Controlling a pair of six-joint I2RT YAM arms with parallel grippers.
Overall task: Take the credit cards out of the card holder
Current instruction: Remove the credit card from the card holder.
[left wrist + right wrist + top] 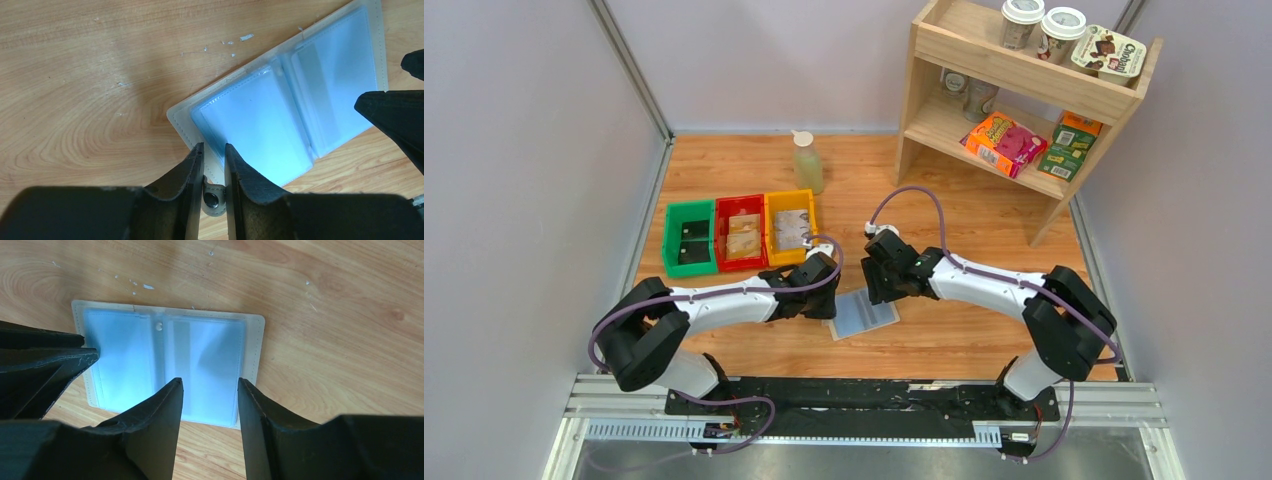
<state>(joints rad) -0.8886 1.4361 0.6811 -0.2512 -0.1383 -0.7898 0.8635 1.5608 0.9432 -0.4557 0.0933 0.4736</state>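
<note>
The card holder (869, 313), opened flat toward the counter's front edge, is pinched at its clasp tab (212, 199) by the left gripper (213, 146); the right gripper (210, 381) is closing.

Card holder (260, 125): pale blue-grey inside, cream stitched border, dark snap on the tab. Table (100, 75): orange-brown wood grain w/ white flecks. Bins: green bin (670, 240), red bin (741, 200), yellow bin (790, 195). Left gripper (214, 146) & right gripper (210, 381): black. Arms white, black joints, purple cables.
</note>
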